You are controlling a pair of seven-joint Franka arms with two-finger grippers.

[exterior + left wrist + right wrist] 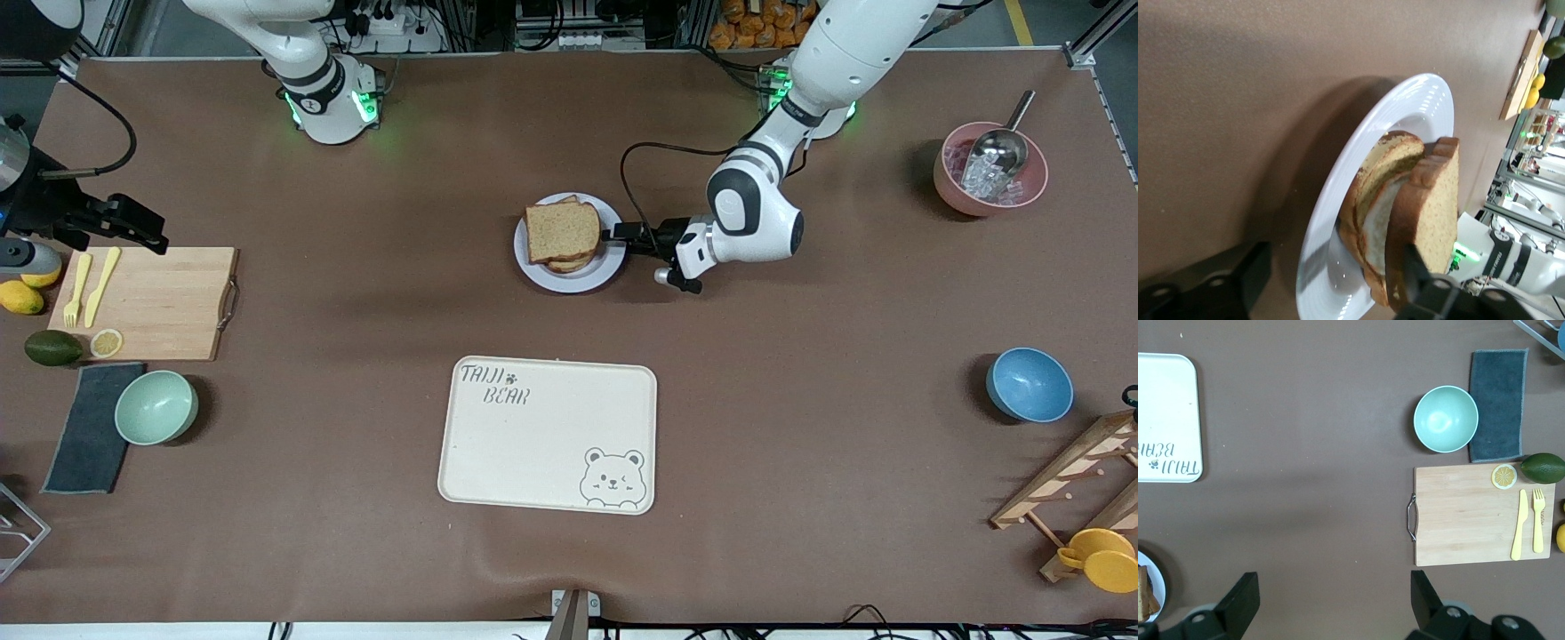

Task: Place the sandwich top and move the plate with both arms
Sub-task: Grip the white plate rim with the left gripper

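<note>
From the front, the plate (613, 263) sits on the brown tabletop (800, 400), farther from the camera than the cream bear tray (498, 462). The bread slice (562, 231) lies on top of the stacked sandwich on the plate. The left arm (756, 209) reaches in low from its base, and the left pincer (615, 235) is at the plate's rim on the side toward the left arm's end, its fingers at the edge of the bread; whether they grip anything cannot be told here. The right arm (311, 80) waits near its base, its pincer in view at the left edge. A wooden cutting board (160, 302) and a green bowl (156, 407) lie toward the right arm's end; a blue bowl (1029, 384) and a pink bowl (969, 197) lie toward the left arm's end.

In the left wrist view, the plate (1338, 220) fills the middle, with the bread slice (1435, 207) uppermost on the stack. One finger (1417, 267) of the left pincer (1331, 283) lies against the bread's crust and the other sits off the plate rim, so the jaws stand apart around that edge; a firm grip cannot be confirmed.

In the right wrist view, the right pincer (1331, 603) hangs high over bare tabletop with its fingers (1241, 603) spread wide, holding nothing. The cutting board (1465, 513), green bowl (1446, 419) and tray (1168, 413) show below it.
</note>
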